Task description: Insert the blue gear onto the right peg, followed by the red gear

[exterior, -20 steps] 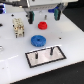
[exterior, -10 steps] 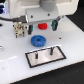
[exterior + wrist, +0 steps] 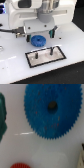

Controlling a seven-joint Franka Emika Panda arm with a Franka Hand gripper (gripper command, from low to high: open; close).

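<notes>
Lying nearest the camera in the exterior view, the flat grey black-bordered plate [image 3: 45, 54] rests on the white counter [image 3: 15, 67], tilted slightly so that its end toward the exterior view's right sits farther back. Two thin dark pins stand upright on it, and the right peg [image 3: 51, 50] is the one toward the exterior view's right, with nothing on it. Just behind the plate, the blue gear [image 3: 38, 40] lies flat on the counter, apart from both pins. Directly above the gear hangs the white Franka arm's gripper [image 3: 39, 32], with one dark finger [image 3: 26, 35] on one side of the gear and another on the other side, so the gripper stands wide and holds nothing; whether the fingertips reach down to the gear's level cannot be told at this blur. In the wrist view the blue gear [image 3: 51, 108] fills much of the picture, its teeth and dark centre hole plain to see, while the red gear [image 3: 21, 165] shows only as a sliver at the picture's edge, well apart from the blue one on the counter [image 3: 55, 151].
</notes>
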